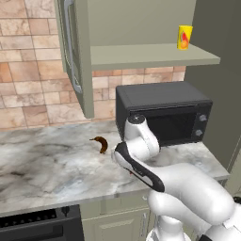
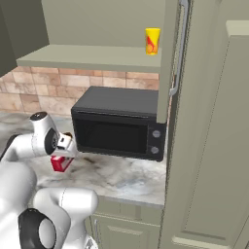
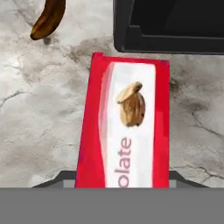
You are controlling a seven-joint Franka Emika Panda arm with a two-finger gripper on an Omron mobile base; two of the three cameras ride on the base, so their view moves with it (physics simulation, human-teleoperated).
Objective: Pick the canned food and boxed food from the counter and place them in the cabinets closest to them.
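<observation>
left base view: we see the canned food (image 1: 184, 37) already on the open cabinets' shelf (image 1: 150, 55), high above and right of our arm; microwave (image 1: 164, 114) just behind the arm; dark banana (image 1: 100, 143) on the desk (image 1: 47, 164) just left of the wrist.
right base view: pincer (image 2: 62, 156) low over the desk in front of the microwave's left end, boxed food (image 2: 61, 164) right under the hand.
hand view: red box fills the middle, its lower end running down between our two finger tips; banana up-left, microwave base beyond the box.
pincer state: we read it as clamped on the boxed food.
risk: we judge the box could slip or twist on lifting, or clip the microwave or shelf edge on the way up.
</observation>
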